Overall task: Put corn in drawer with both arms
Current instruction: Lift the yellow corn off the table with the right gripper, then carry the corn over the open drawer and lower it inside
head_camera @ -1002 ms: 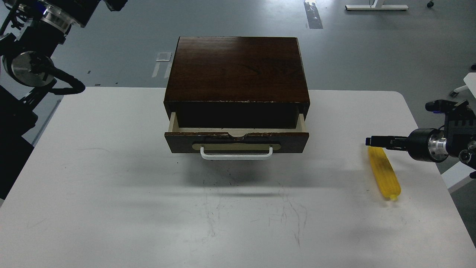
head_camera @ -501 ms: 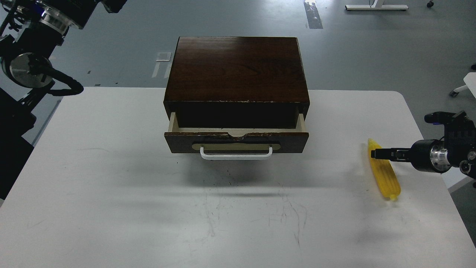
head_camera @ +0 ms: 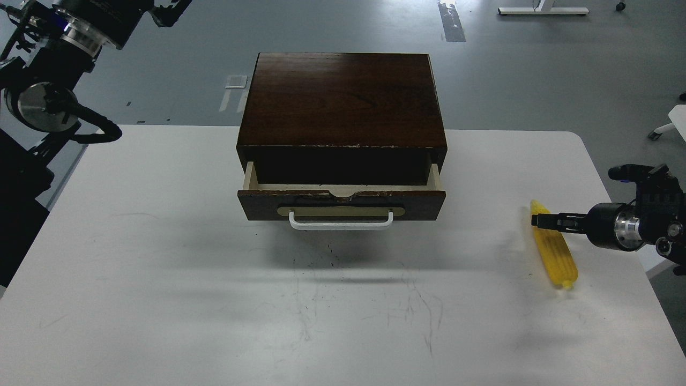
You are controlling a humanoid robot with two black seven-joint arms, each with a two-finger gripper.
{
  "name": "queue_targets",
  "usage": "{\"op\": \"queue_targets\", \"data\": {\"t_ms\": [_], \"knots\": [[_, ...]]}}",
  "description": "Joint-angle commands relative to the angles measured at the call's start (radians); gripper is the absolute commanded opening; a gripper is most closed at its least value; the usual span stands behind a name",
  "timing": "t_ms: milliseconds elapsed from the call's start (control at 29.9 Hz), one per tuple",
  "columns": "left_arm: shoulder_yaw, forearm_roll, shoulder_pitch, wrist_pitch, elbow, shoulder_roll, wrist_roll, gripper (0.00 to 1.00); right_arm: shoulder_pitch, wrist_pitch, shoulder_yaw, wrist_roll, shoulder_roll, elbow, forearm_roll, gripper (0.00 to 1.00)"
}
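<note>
Glossy dark wood box (head_camera: pixel 341 99), ribbed yellow plastic corn (head_camera: pixel 554 252), scuffed matt table (head_camera: pixel 161 268)

You had no readable text, label, brand, number or sign anywhere here; the dark wooden box (head_camera: pixel 342 99) and the worktop (head_camera: pixel 161 268) carried only scuffs and scratches.

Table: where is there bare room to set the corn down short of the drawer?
The table is bare left of the drawer and along the near edge. The only crowded spot is at the right, where the right claw meets the corn.
</note>
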Motion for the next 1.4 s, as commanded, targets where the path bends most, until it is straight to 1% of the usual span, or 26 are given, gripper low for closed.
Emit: {"op": "queue_targets", "data": {"t_ms": [0,33,67,100,134,200,234,267,367,401,434,468,501,534,601,701,735,835,902,935,1002,1102,1269,1336,1370], "knots": [[0.0,0.0,-0.001,0.0,0.0,-0.001,0.0,0.98,-0.011,-0.001,0.0,0.0,0.0,-0.001,0.0,0.59],[0.0,0.0,-0.001,0.0,0.0,-0.001,0.0,0.98,-0.016,-0.005,0.002,0.0,0.0,-0.002,0.0,0.56],[0.0,0.0,-0.001,0.0,0.0,-0.001,0.0,0.98,-0.017,-0.005,0.001,0.0,0.0,-0.002,0.0,0.48],[0.0,0.0,-0.001,0.0,0.0,-0.001,0.0,0.98,-0.017,-0.005,0.0,0.0,0.0,-0.002,0.0,0.44],[0.0,0.0,0.001,0.0,0.0,-0.003,0.0,0.98,-0.017,-0.005,0.0,0.002,0.0,-0.002,0.0,0.36],[0.001,0.0,-0.001,0.0,0.0,-0.003,0.0,0.98,-0.016,-0.005,0.0,0.002,0.0,-0.002,0.0,0.29],[0.001,0.0,-0.001,0.0,0.0,-0.003,0.0,0.98,-0.013,-0.005,0.002,0.002,-0.001,-0.002,0.0,0.22],[0.001,0.002,-0.001,0.0,0.0,-0.001,0.001,0.98,-0.002,-0.007,0.005,0.0,-0.001,-0.002,0.001,0.19],[0.0,0.003,-0.002,0.0,0.0,-0.001,0.0,0.98,0.033,-0.008,0.022,0.003,-0.009,0.008,0.003,0.18],[0.0,0.003,-0.002,0.0,0.0,0.0,0.001,0.98,0.05,-0.007,0.031,0.006,-0.014,0.013,0.003,0.17],[0.001,0.003,-0.002,0.0,0.0,0.0,0.0,0.98,0.081,-0.002,0.055,0.032,-0.02,0.019,0.009,0.11],[0.0,0.003,-0.002,0.0,0.0,0.0,0.0,0.98,0.096,0.002,0.072,0.054,-0.024,0.025,0.017,0.07],[0.001,0.003,-0.002,0.0,0.0,0.002,0.001,0.98,0.124,0.004,0.101,0.092,-0.035,0.039,0.035,0.03],[0.001,0.003,-0.004,0.0,0.0,0.003,0.001,0.98,0.157,0.006,0.125,0.109,-0.049,0.056,0.052,0.01],[0.001,0.003,-0.004,0.0,0.0,0.004,0.003,0.98,0.203,0.006,0.137,0.114,-0.06,0.088,0.056,0.01],[0.005,0.034,0.002,0.0,-0.011,0.016,0.018,0.98,0.366,0.006,0.137,0.115,-0.064,0.18,0.053,0.02],[0.005,0.041,0.002,0.0,-0.011,0.017,0.023,0.98,0.422,0.007,0.137,0.115,-0.057,0.204,0.05,0.02],[0.005,0.043,0.002,0.0,-0.009,0.02,0.023,0.98,0.512,0.009,0.134,0.114,-0.044,0.26,0.041,0.02],[0.005,0.043,0.002,0.0,-0.006,0.025,0.024,0.98,0.573,0.022,0.128,0.112,-0.002,0.293,0.009,0.03],[0.005,0.043,0.002,0.0,0.0,0.023,0.024,0.98,0.602,0.039,0.126,0.112,0.032,0.313,-0.032,0.02],[0.003,0.043,0.002,0.0,0.003,0.025,0.023,0.98,0.627,0.048,0.129,0.114,0.063,0.349,-0.112,0.02],[0.003,0.043,0.004,0.0,0.003,0.025,0.023,0.98,0.652,0.049,0.129,0.115,0.09,0.405,-0.222,0.02],[0.001,0.041,0.005,0.0,0.001,0.025,0.018,0.98,0.655,0.049,0.128,0.117,0.156,0.499,-0.411,0.02],[0.001,0.04,0.005,0.0,0.003,0.025,0.02,0.98,0.661,0.049,0.126,0.121,0.201,0.524,-0.581,0.03],[0.0,0.041,0.005,0.0,0.003,0.025,0.02,0.98,0.661,0.049,0.125,0.126,0.213,0.524,-0.621,0.03]]}}
